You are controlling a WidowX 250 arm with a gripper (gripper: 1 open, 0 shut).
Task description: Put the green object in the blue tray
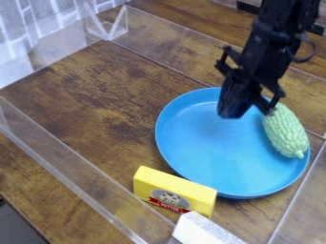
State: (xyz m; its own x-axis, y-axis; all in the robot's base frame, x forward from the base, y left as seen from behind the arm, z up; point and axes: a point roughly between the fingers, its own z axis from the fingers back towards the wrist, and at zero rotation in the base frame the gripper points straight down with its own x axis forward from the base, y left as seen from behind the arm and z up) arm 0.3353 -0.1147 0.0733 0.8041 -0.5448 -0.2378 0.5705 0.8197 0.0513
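The green object (287,132), a pale bumpy oval, lies on the right side of the blue tray (204,143), close to its rim. My black gripper (237,108) hangs over the tray's far edge, just left of the green object and apart from it. Its fingers are open and nothing is between them. The arm rises out of the top of the view.
A yellow rectangular block (174,191) lies on the wooden table just in front of the tray. A white item (204,232) shows at the bottom edge. Clear acrylic walls (64,143) fence the table at the left, front and back.
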